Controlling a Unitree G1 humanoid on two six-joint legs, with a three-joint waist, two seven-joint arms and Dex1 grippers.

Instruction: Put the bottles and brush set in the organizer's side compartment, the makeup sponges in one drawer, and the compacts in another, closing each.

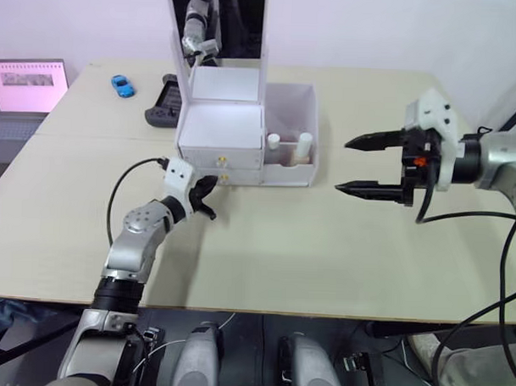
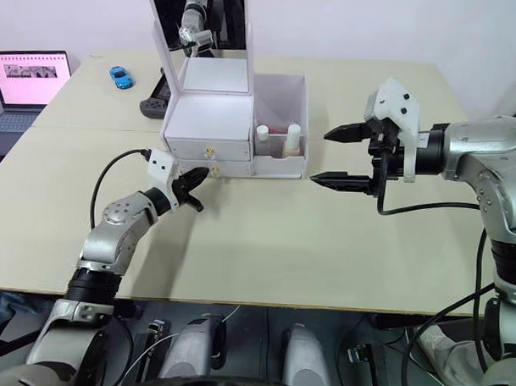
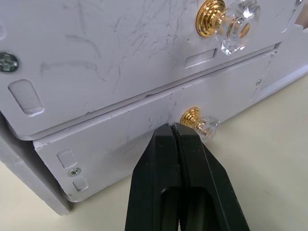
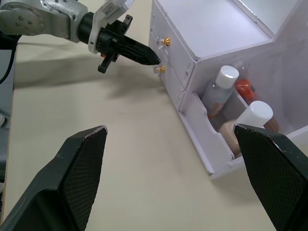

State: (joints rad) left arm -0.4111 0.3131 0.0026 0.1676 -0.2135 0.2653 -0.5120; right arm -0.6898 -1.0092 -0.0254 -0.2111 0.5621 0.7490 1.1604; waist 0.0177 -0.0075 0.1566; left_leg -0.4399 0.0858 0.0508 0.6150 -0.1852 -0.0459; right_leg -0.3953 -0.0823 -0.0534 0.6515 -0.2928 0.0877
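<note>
Pale beige worktop (image 1: 307, 245), white wall behind. Nearest in, the left gripper (image 3: 177, 132) has its jaws clenched together, tips right at the gold knob of the lower drawer (image 3: 144, 144), holding nothing. Over on the right, the right gripper (image 1: 358, 165) hangs above the worktop with jaws spread wide, released and empty. Just beyond sits the organizer (image 1: 222, 132), both drawers shut; its side compartment (image 1: 295, 165) holds 2 white-capped bottles (image 4: 219, 91). Farther back lie a black controller (image 1: 163, 105), a blue toy car (image 1: 122, 86) and a laptop (image 1: 24, 87).
</note>
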